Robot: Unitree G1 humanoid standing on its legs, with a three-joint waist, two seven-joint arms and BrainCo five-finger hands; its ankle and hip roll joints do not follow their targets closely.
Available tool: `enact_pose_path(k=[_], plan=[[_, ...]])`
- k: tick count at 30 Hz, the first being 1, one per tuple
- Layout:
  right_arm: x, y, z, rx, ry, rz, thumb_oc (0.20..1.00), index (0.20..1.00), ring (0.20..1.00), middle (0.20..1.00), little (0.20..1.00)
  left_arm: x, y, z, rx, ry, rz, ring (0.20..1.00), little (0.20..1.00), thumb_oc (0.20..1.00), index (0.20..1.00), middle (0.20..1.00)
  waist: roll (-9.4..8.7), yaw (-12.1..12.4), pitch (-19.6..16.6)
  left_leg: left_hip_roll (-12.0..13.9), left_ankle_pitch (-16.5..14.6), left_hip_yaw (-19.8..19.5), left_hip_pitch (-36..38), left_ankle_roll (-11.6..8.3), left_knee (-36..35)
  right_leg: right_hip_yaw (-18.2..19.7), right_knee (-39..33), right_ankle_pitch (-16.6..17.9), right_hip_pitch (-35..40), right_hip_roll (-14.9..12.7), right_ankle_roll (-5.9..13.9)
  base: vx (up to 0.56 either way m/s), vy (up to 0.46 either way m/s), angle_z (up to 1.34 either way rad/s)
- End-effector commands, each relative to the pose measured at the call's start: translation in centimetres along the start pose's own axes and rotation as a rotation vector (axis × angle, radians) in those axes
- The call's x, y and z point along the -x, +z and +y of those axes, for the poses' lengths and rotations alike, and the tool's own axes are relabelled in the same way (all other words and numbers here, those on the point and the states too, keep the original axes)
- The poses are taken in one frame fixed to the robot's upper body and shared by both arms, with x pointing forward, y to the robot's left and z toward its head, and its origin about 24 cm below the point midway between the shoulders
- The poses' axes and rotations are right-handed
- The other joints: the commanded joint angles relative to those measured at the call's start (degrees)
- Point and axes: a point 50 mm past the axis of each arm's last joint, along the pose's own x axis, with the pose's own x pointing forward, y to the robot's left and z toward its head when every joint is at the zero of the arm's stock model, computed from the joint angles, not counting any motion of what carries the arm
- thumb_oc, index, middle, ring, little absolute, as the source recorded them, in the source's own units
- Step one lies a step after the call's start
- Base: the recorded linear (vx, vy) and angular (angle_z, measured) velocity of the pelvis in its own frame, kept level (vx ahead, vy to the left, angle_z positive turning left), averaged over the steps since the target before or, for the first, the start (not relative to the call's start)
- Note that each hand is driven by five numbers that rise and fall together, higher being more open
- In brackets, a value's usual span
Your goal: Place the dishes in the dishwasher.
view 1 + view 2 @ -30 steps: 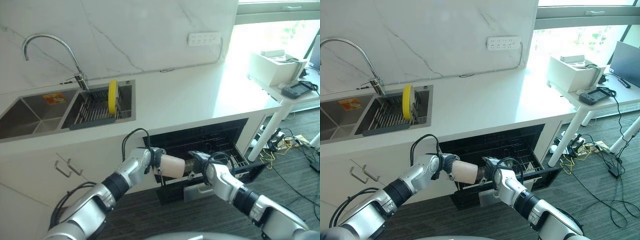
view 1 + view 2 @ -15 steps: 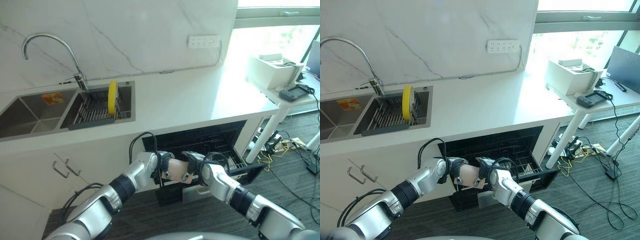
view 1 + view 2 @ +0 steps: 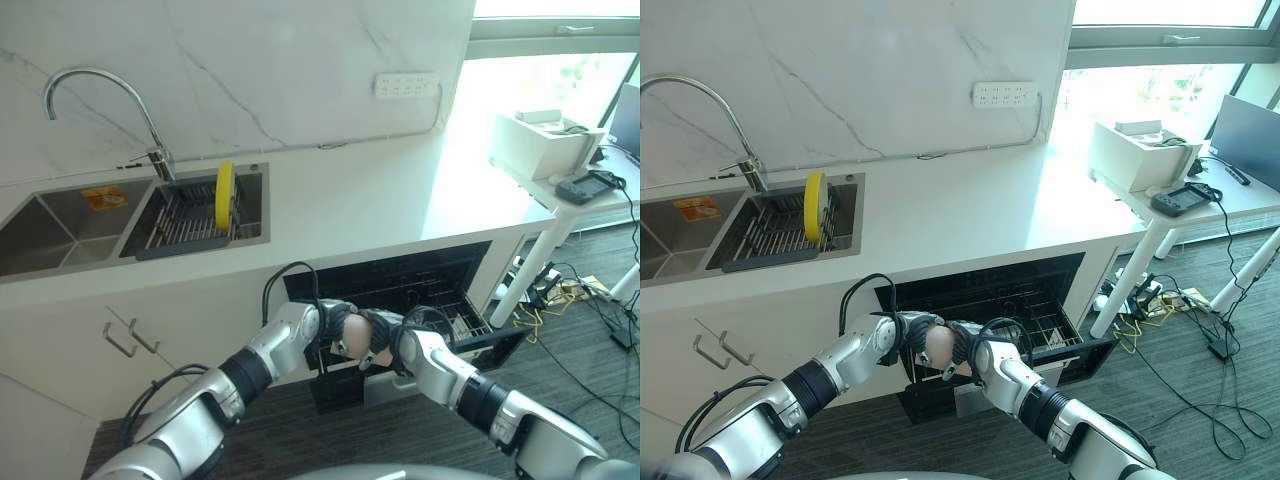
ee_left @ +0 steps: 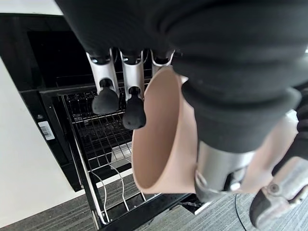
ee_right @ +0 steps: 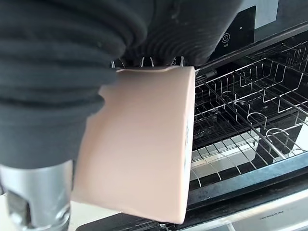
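Low in the frame's centre, the left hand (image 3: 325, 328) clasps the beige cup (image 3: 350, 336) and the right hand starts to close on it just above the rack (image 5: 240, 120) (the yellow plate (image 3: 225, 193) waits upper left).

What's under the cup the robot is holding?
Under the cup is the wire rack of the open dishwasher, pulled out and bare where it shows. The cup and both robot hands, left and right, cover part of the rack.

both robot hands closed in, pink cup (image 3: 352, 333) held over dishwasher rack (image 3: 455, 318)
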Motion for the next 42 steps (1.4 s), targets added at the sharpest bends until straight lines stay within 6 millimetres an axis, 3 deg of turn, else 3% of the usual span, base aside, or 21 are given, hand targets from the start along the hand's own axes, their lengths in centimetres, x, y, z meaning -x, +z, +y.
enact_pose_path(k=[1, 2, 3, 13, 26, 27, 28, 42], plan=[[-0.5, 2.3, -2.6, 0.075, -0.003, -0.013, 0.633, 0.633, 0.633, 0.633, 0.633, 0.5, 3.3, 5.7, -0.108, 0.144, -0.096, 0.200, 0.200, 0.200, 0.200, 0.200, -0.44, 1.45, 0.01, -1.97, -6.62, -7.09, 2.21, 1.62, 0.43, -3.24, 3.15, -1.62, -2.61, 1.26, 0.21, 0.00, 0.000, 0.00], [-0.5, 2.3, -2.7, 0.083, 0.004, -0.004, 0.464, 0.464, 0.464, 0.464, 0.464, 0.6, 3.4, 5.9, -0.115, 0.152, -0.099, 0.200, 0.200, 0.200, 0.200, 0.200, -0.48, 1.48, 0.07, -1.99, -6.64, -7.11, 2.18, 1.65, 0.42, -3.20, 3.17, -1.65, -2.64, 1.29, 0.18, 0.00, 0.000, 0.00], [-0.5, 2.5, -2.8, 0.097, 0.007, -0.008, 0.200, 0.200, 0.200, 0.200, 0.200, 0.8, 3.5, 6.1, -0.123, 0.157, -0.102, 0.200, 0.200, 0.200, 0.200, 0.200, -0.53, 1.52, 0.08, -1.99, -6.71, -7.07, 2.21, 1.69, 0.42, -3.27, 3.14, -1.70, -2.57, 1.30, 0.16, 0.00, 0.000, 0.00], [0.0, 3.3, -4.5, 0.201, -0.037, -0.061, 0.200, 0.200, 0.200, 0.200, 0.200, 1.6, 3.9, 7.0, -0.148, 0.163, -0.126, 0.200, 0.200, 0.200, 0.200, 0.200, -0.63, 1.89, 0.04, -2.11, -6.72, -7.48, 2.23, 1.79, 0.54, -3.14, 3.64, -2.16, -2.56, 1.63, 0.00, 0.00, 0.000, 0.00], [1.0, 4.4, -6.7, 0.180, -0.059, -0.096, 0.200, 0.200, 0.200, 0.200, 0.200, 2.3, 4.5, 7.8, -0.140, 0.204, -0.155, 0.200, 0.200, 0.200, 0.200, 0.200, -0.92, 2.02, -0.18, -2.12, -6.66, -7.58, 2.46, 1.85, 0.52, -3.10, 3.75, -2.48, -2.26, 2.08, -0.33, 0.00, 0.000, 0.00], [1.1, 4.4, -6.8, 0.180, -0.061, -0.097, 0.200, 0.200, 0.200, 0.200, 0.200, 2.4, 4.4, 8.0, -0.136, 0.221, -0.154, 0.903, 0.903, 0.903, 0.903, 0.903, -0.92, 1.95, -0.20, -2.13, -6.68, -7.57, 2.46, 1.85, 0.49, -3.02, 3.75, -2.50, -2.28, 2.13, -0.34, 0.00, 0.000, 0.00], [1.1, 4.4, -6.9, 0.180, -0.061, -0.097, 0.200, 0.200, 0.200, 0.200, 0.200, 2.4, 4.3, 8.0, -0.131, 0.228, -0.147, 1.000, 1.000, 1.000, 1.000, 1.000, -0.92, 1.92, -0.23, -2.14, -6.68, -7.54, 2.47, 1.83, 0.50, -2.99, 3.75, -2.53, -2.27, 2.15, -0.32, 0.00, 0.000, 0.00], [2.4, 4.7, -8.6, 0.185, -0.044, -0.104, 0.200, 0.200, 0.200, 0.200, 0.200, 3.7, 4.9, 9.7, -0.212, 0.341, -0.172, 1.000, 1.000, 1.000, 1.000, 1.000, -0.67, 1.32, -0.68, -2.24, -6.72, -6.83, 2.69, 1.78, 0.21, -2.90, 3.47, -2.17, -2.28, 2.13, -0.25, 0.00, 0.000, 0.00]])
